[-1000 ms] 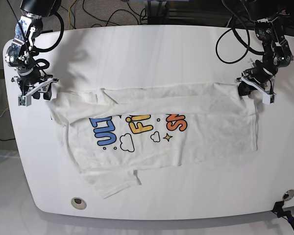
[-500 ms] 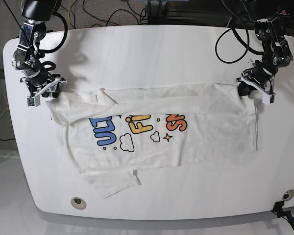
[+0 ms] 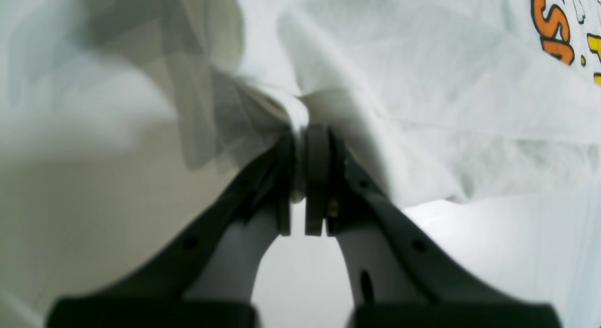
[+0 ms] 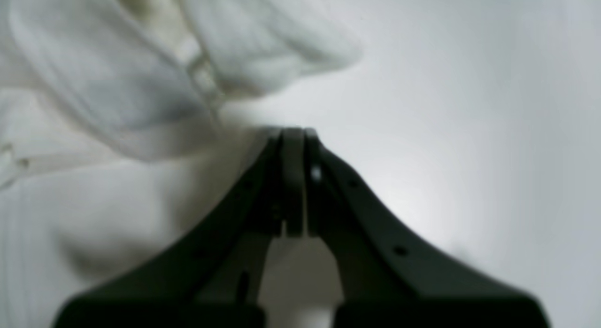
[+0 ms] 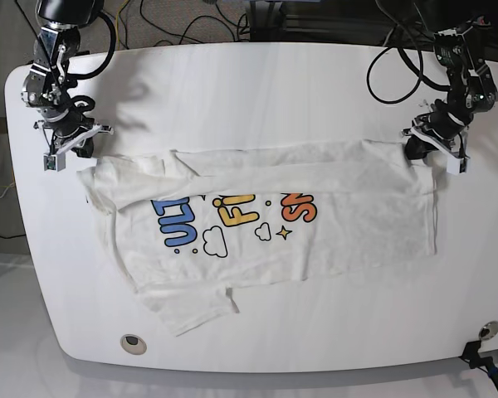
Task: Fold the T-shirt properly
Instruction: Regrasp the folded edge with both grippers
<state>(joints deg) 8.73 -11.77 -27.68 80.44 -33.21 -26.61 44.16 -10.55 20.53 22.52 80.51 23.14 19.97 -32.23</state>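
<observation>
A white T-shirt (image 5: 349,224) lies across the middle of the base view on a pale worktop (image 5: 266,99), its upper part folded down in a long band that covers the tops of the printed letters. Below the band, blue, yellow and orange lettering runs sideways across the cloth, with small cloud outlines and a yellow star to the right of the lower centre. A sleeve spreads toward the lower left of the frame.

At the upper right of the base view, the left gripper (image 5: 416,149) reaches down to the shirt's upper right corner. Its wrist view shows the jaws closed on a thin upright fold of white fabric, which runs between the tips at the centre of that picture. More cloth slopes away to the right of them, with part of the orange lettering in the upper right corner.

At the upper left of the base view, the right gripper (image 5: 84,150) is near the shirt's upper left corner. Its wrist view shows the jaws pressed together with nothing between them. The blurred folds of the shirt lie above and to the left of the tips, and bare worktop fills the right side.
</observation>
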